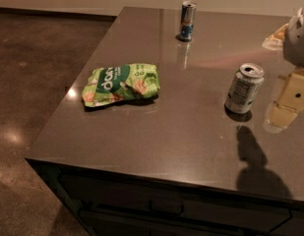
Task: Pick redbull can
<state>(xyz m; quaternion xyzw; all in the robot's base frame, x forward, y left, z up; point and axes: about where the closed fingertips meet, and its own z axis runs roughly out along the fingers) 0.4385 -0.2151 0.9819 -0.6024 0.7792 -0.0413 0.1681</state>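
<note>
The redbull can (pixel 187 20) is slim, blue and silver, and stands upright near the far edge of the dark table (pixel 181 132). My gripper (pixel 292 98) shows at the right edge of the view as cream-coloured parts below a white arm piece. It hangs low over the table's right side. It is far from the redbull can, to the can's right and nearer the front. Nothing shows in it.
A wider silver-grey can (pixel 244 88) with dark print stands upright just left of the gripper. A green snack bag (pixel 121 84) lies flat at the table's left. A pale part of my gripper shows at the far right. The floor (pixel 33 82) drops off on the left.
</note>
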